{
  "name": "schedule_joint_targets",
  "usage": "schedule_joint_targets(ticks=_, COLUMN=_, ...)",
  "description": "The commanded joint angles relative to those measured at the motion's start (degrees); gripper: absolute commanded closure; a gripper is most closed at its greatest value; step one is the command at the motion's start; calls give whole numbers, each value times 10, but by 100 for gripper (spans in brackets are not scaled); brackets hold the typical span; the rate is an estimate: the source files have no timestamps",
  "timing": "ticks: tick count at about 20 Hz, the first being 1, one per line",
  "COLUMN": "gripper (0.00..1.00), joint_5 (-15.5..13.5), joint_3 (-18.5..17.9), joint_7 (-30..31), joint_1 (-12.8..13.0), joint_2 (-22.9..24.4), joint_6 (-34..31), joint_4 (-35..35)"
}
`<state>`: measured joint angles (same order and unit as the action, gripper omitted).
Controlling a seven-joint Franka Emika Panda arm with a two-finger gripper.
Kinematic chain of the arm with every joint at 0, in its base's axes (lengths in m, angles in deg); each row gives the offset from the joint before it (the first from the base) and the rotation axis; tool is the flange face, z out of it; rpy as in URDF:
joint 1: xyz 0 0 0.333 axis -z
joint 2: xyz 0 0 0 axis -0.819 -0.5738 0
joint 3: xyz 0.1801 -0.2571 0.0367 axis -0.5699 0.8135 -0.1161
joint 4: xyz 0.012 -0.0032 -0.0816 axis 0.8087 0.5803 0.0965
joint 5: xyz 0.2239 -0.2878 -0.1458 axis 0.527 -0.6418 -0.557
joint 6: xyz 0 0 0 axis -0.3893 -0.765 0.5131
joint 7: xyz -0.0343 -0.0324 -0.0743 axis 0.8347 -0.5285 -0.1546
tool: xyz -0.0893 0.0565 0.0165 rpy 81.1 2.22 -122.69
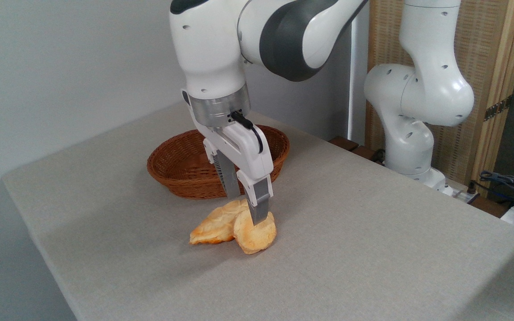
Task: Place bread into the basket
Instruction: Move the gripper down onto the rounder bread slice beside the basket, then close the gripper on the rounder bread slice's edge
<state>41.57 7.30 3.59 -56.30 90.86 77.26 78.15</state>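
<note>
Gripper [247, 205] hovering above the table [373, 249], fingers spread either side of the bread [255, 234]: the near finger's tip [259, 209] overlaps the bun's upper edge, the far finger sits behind it, and whether the pads are actually pressing it I cannot tell. The bun is tilted up on edge, leaning against the longer ridged pastry [212, 227] that lies touching it on the left. The wicker basket [181, 165] sits just behind both (its low interior looks bare where visible, partly hidden by the gripper), on the grey tabletop.
</note>
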Motion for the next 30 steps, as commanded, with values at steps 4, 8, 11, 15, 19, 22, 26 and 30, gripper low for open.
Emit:
schedule_joint_targets(ticks=4, gripper=0, joint_5=-3, joint_3=-4, joint_7=-18, joint_1=3, joint_2=6, joint_6=37, joint_4=53)
schedule_joint_targets(ticks=8, gripper=0, joint_5=-3, joint_3=-4, joint_7=-18, joint_1=3, joint_2=-4, joint_6=49, joint_4=57)
schedule_joint_targets(ticks=11, gripper=0, joint_5=5, joint_3=-5, joint_7=-18, joint_1=3, joint_2=-11, joint_6=51, joint_4=60)
schedule_joint_targets(ticks=15, gripper=0, joint_5=30, joint_3=-5, joint_7=-18, joint_1=3, joint_2=-15, joint_6=51, joint_4=66)
schedule_joint_targets(ticks=19, gripper=0, joint_5=30, joint_3=-5, joint_7=-18, joint_1=2, joint_2=-21, joint_6=52, joint_4=65)
schedule_joint_targets(ticks=22, gripper=26, joint_5=30, joint_3=-6, joint_7=-18, joint_1=0, joint_2=-26, joint_6=70, joint_4=65)
schedule_joint_targets(ticks=26, gripper=65, joint_5=30, joint_3=-5, joint_7=-18, joint_1=0, joint_2=-26, joint_6=73, joint_4=65)
schedule_joint_targets(ticks=30, gripper=65, joint_5=29, joint_3=-5, joint_7=-18, joint_1=0, joint_2=-26, joint_6=74, joint_4=65)
